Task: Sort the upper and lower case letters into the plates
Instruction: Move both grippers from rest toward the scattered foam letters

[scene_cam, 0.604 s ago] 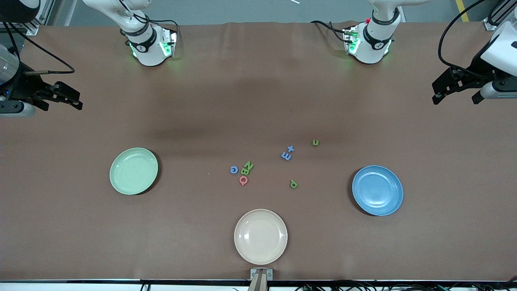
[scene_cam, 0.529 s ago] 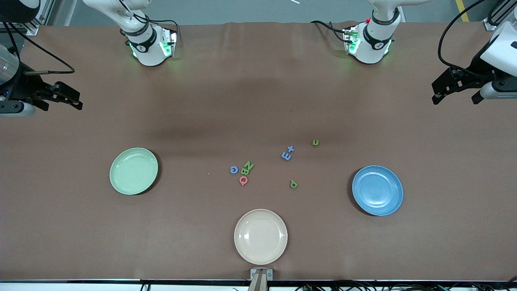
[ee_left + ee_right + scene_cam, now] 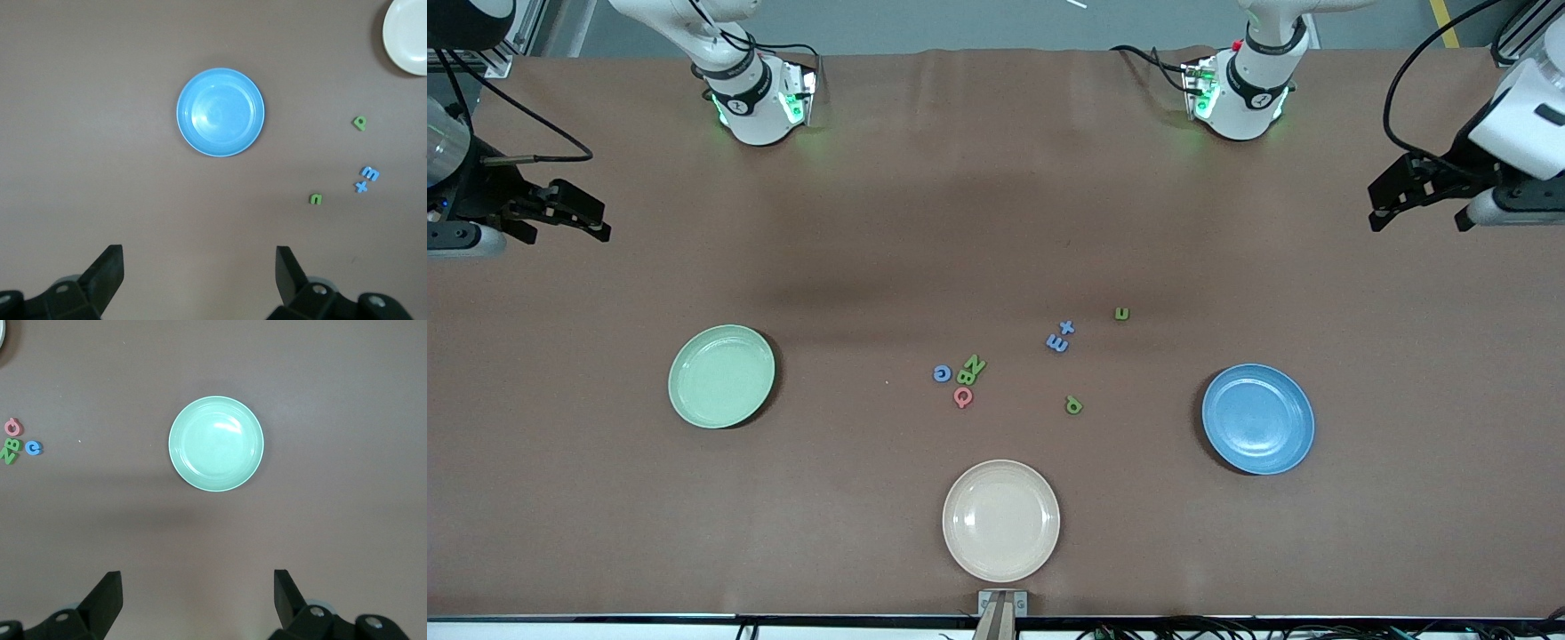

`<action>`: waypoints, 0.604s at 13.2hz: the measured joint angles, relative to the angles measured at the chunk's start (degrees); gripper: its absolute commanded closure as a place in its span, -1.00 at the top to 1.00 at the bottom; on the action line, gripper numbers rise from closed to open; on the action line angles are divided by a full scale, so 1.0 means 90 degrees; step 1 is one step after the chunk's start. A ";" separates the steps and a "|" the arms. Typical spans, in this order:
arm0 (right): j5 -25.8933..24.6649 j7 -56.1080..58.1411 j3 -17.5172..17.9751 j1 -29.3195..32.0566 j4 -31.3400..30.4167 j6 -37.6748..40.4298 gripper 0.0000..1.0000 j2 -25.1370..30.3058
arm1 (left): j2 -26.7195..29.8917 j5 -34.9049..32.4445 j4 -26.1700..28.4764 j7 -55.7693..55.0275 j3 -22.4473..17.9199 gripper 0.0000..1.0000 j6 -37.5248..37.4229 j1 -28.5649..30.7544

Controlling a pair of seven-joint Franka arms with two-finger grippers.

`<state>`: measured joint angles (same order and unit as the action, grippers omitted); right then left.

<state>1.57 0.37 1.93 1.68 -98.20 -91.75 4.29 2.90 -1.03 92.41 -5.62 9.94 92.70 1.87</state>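
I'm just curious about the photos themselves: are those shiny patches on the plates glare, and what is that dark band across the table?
Front view: a soft, broad shadow crosses the table above the letters. Left wrist view: pale glare on the blue plate, its shadow hugging one rim. Right wrist view: similar glare on the green plate, and a faint dark band on the cloth beside it.

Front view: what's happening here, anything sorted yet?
Nothing yet. The left gripper and right gripper are both open and empty, up at their own ends of the table. The mint green plate and blue plate hold nothing. The letters lie loose on the table between them, farther from the front camera than the cream plate.
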 measured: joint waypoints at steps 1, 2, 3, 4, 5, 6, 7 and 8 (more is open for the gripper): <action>-0.0003 0.0000 0.0023 -0.0001 0.0002 -0.0006 1.00 -0.0001 | -0.0151 0.0000 0.0017 -0.0003 0.0075 1.00 -0.0001 -0.0038; -0.0005 0.0000 0.0057 -0.0003 0.0003 -0.0016 1.00 -0.0014 | -0.0329 0.0000 0.0045 -0.0025 0.0178 1.00 0.0033 -0.0074; -0.0005 -0.0001 0.0082 -0.0003 0.0003 -0.0042 1.00 -0.0076 | -0.0521 0.0000 0.0109 -0.0118 0.0306 1.00 0.0171 -0.0114; -0.0005 0.0000 0.0093 -0.0003 0.0010 -0.0127 1.00 -0.0226 | -0.0707 0.0000 0.0237 -0.0363 0.0454 1.00 0.0464 -0.0165; -0.0006 0.0000 0.0096 -0.0005 0.0041 -0.0256 1.00 -0.0485 | -0.0855 0.0000 0.0448 -0.0725 0.0592 1.00 0.0844 -0.0256; -0.0007 0.0001 0.0099 -0.0007 0.0149 -0.0359 1.00 -0.0844 | -0.0969 0.0000 0.0734 -0.1130 0.0714 1.00 0.1245 -0.0412; -0.0004 0.0002 0.0102 -0.0015 0.0297 -0.0416 1.00 -0.1254 | -0.1060 0.0000 0.1062 -0.1464 0.0780 1.00 0.1625 -0.0626; 0.0008 0.0003 0.0112 -0.0054 0.0449 -0.0500 1.00 -0.1642 | -0.1143 0.0000 0.1400 -0.1707 0.0803 1.00 0.1992 -0.0868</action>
<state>1.64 0.39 2.94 1.20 -94.16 -96.25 -10.49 -7.39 -1.03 105.02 -20.99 17.16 110.63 -5.95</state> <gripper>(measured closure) 0.000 0.000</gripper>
